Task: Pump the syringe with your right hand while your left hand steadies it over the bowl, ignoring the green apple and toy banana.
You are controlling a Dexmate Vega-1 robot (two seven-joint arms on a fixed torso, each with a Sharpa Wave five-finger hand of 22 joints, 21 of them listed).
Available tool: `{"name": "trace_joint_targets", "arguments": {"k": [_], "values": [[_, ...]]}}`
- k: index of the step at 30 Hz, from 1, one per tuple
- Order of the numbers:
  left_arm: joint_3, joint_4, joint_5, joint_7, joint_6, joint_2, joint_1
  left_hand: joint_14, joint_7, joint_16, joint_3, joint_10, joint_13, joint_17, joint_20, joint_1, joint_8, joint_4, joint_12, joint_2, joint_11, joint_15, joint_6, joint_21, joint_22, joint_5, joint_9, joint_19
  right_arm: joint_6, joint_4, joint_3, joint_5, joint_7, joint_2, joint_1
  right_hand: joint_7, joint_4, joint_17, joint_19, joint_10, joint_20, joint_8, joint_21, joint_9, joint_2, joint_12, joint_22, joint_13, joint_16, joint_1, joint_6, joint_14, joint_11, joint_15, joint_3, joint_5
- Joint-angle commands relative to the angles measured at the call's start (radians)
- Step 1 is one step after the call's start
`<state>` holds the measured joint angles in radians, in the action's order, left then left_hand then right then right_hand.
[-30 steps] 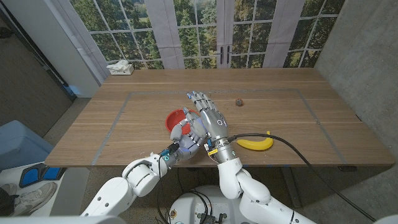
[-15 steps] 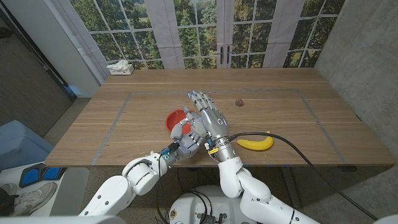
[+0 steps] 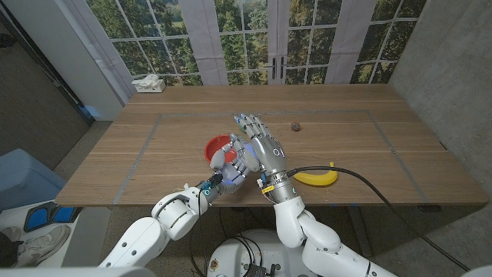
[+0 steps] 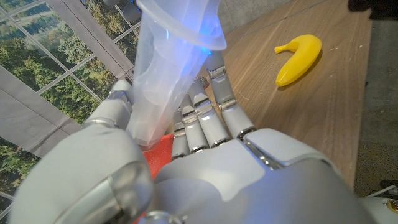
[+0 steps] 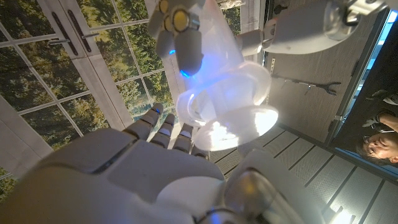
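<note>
A clear syringe [image 4: 163,74] stands upright in my left hand [image 3: 229,166], which grips its barrel beside the near right rim of the red bowl [image 3: 216,145]. A strip of the bowl [image 4: 159,151] shows under the barrel. My right hand [image 3: 264,148] is right against the left one, fingers stretched out toward the far side. The syringe's plunger disc [image 5: 235,126] sits between the thumb and fingers of my right hand [image 5: 124,177]. The syringe's tip is hidden behind the hands.
A toy banana [image 3: 317,178] lies near the front edge, right of my hands, and shows again as the banana [image 4: 300,55]. A small dark object [image 3: 294,125] sits further back. A tissue box [image 3: 148,83] stands at the far left corner. A person [image 5: 378,148] is at the edge.
Both hands, still together on the syringe, have barely moved. The bowl and banana have not moved.
</note>
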<state>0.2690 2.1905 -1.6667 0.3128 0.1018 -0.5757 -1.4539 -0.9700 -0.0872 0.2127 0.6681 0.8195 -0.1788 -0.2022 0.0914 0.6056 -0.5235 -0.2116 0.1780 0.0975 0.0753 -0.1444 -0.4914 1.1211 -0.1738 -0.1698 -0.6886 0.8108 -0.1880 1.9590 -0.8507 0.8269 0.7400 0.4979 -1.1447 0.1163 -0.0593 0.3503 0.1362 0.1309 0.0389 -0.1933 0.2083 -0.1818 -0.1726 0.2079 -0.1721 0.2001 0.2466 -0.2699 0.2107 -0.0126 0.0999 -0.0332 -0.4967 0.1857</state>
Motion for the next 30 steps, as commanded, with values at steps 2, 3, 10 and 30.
{"name": "trace_joint_targets", "arguments": {"k": [2,3,10,30], "values": [[0.035,0.009,0.130,0.063,-0.061,0.010,0.015,0.007,-0.004,0.007,0.276,0.113,-0.003,-0.003,0.095,0.003,-0.087,0.109,0.006,0.090,0.137,-0.087,-0.016,0.007,-0.006,-0.001,-0.002,0.008,0.075,0.013,0.042,-0.040,0.050,0.022,-0.022,0.000,0.009,-0.003,0.022,0.015,0.023,-0.008,0.011,-0.002,0.004,0.008,-0.003,0.002,0.010,0.004,0.013,0.021,-0.008,-0.118,0.002,-0.002],[0.036,0.008,0.126,0.060,-0.051,0.003,0.021,0.007,-0.004,0.007,0.276,0.113,-0.003,-0.003,0.094,0.003,-0.088,0.109,0.006,0.090,0.137,-0.087,-0.016,0.008,-0.006,-0.001,-0.002,0.010,0.077,0.012,0.047,-0.040,0.057,0.021,-0.026,-0.001,0.011,-0.004,0.025,0.018,0.021,-0.008,0.012,-0.002,0.005,0.008,-0.003,0.002,0.011,0.004,0.014,0.025,-0.009,-0.115,0.003,-0.003],[0.060,0.014,0.188,0.080,-0.022,-0.032,0.061,0.001,0.001,0.011,0.278,0.126,-0.005,-0.004,0.092,0.002,-0.089,0.108,0.011,0.092,0.136,-0.087,-0.018,0.011,-0.005,-0.001,0.003,0.018,0.123,0.012,0.081,-0.096,0.064,0.026,-0.041,-0.008,0.020,-0.010,0.047,0.028,0.004,-0.009,0.016,-0.002,0.016,0.010,-0.003,0.003,0.015,0.007,0.025,0.041,-0.022,-0.104,0.012,-0.007],[0.128,0.051,0.478,0.188,0.035,-0.106,0.194,-0.022,0.011,0.024,0.286,0.154,-0.009,-0.009,0.095,0.007,-0.106,0.096,0.019,0.093,0.132,-0.087,-0.054,0.020,-0.005,-0.002,0.016,0.036,0.275,-0.024,0.170,-0.239,0.087,0.028,-0.076,-0.025,0.025,-0.016,0.113,0.073,-0.014,-0.014,0.030,-0.004,0.014,0.021,-0.004,0.004,0.035,0.027,0.062,0.095,-0.040,-0.083,0.031,-0.010]]}}
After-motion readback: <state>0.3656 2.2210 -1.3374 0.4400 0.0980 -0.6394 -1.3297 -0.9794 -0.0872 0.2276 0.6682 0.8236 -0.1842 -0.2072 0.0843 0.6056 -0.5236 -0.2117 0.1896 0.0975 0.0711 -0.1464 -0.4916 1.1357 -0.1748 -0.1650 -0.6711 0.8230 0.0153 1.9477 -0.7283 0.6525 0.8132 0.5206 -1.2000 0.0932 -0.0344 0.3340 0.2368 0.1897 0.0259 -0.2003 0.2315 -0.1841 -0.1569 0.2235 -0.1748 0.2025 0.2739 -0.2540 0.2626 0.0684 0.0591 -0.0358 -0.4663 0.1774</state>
